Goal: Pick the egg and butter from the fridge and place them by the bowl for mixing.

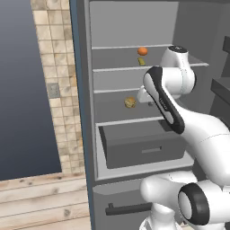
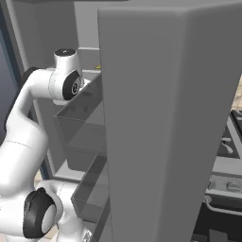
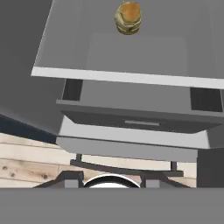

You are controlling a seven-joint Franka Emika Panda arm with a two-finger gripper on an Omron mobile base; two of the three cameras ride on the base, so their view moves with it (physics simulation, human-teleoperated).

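Note:
The fridge point(image 1: 134, 27) stands open in front of me. On an upper shelf lies the orange-brown egg point(image 1: 142, 51), and the small yellow butter point(image 1: 142, 61) sits just in front of it. My arm reaches into the fridge one shelf lower, below and slightly right of both, with the hand mostly hidden behind my forearm. In the hand view my gripper point(image 3: 111, 180) is open, its fingertips point(image 3: 72, 178) apart with nothing between them, looking down over the shelf edge point(image 3: 131, 78) and the grey drawer point(image 3: 140, 118). The bowl is out of view.
A tan, lumpy, speckled item point(image 1: 130, 102) point(image 3: 128, 18) rests on the shelf that my hand is over. The open fridge door point(image 2: 165, 118) with its bins stands close on my right. A tiled wall point(image 1: 54, 67) and wooden floor point(image 1: 40, 197) lie to the left.

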